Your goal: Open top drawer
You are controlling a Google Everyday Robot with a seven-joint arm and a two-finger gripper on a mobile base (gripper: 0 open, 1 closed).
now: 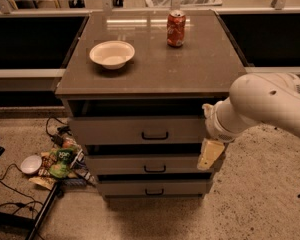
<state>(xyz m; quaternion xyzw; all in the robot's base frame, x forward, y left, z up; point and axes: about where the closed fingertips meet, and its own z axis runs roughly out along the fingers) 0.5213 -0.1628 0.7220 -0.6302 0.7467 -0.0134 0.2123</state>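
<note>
Top drawer [115,130]: grey flat front, black loop handle [155,135].
End effector [210,155]: under surface's [190,59] front-right corner, beside drawer's right end; it is fully open.

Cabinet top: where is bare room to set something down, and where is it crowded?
Free: on the cabinet top, the front strip nearer than the bowl and soda can, and the right side. The gripper hangs by the top drawer's lower right corner, clear of its handle. Crowded: floor litter left of the cabinet.
</note>
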